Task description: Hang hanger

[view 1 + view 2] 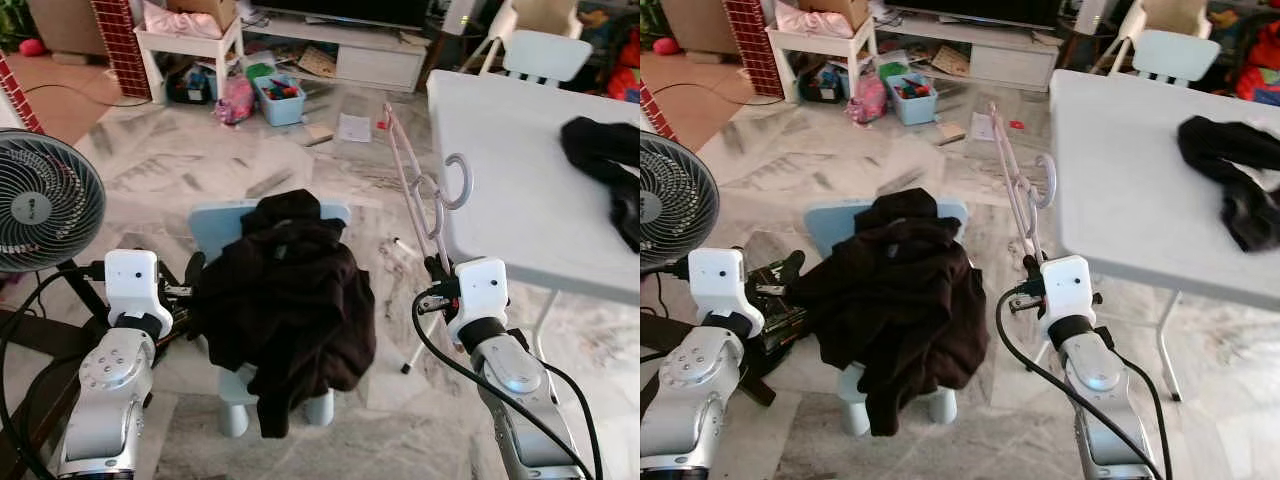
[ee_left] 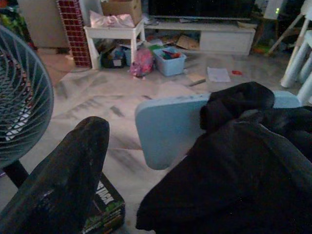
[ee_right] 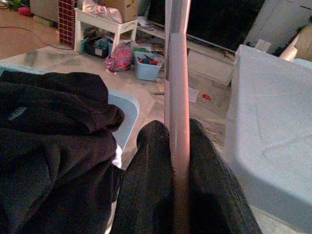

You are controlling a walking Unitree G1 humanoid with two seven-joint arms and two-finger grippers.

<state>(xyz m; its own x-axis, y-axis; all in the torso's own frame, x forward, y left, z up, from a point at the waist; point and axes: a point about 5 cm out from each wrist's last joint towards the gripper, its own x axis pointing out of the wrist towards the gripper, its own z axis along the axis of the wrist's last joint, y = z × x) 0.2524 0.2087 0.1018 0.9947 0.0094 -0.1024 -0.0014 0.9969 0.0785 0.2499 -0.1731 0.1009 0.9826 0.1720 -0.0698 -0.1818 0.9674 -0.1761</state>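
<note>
Nearest to us, our right gripper (image 1: 437, 268) has its jaws pinching the hanger (image 1: 418, 186) at one end, and the hanger rises tilted from it, its hook (image 1: 458, 180) just beside the near left edge of the surface (image 1: 520, 190). Between that edge and the chair (image 1: 215, 222) there is a strip of open floor (image 1: 380, 250). Our left gripper (image 1: 190, 275) is beside the dark garment (image 1: 290, 300) that hangs over the chair; we cannot tell how its jaws stand. A fan (image 1: 45, 200) stands close on our left, so room there is little. On the surface, well apart from the hook, lies another dark cloth (image 1: 605, 160). Farther away the floor opens wide up to a blue bin (image 1: 280, 100) and a white side table (image 1: 190, 45).
</note>
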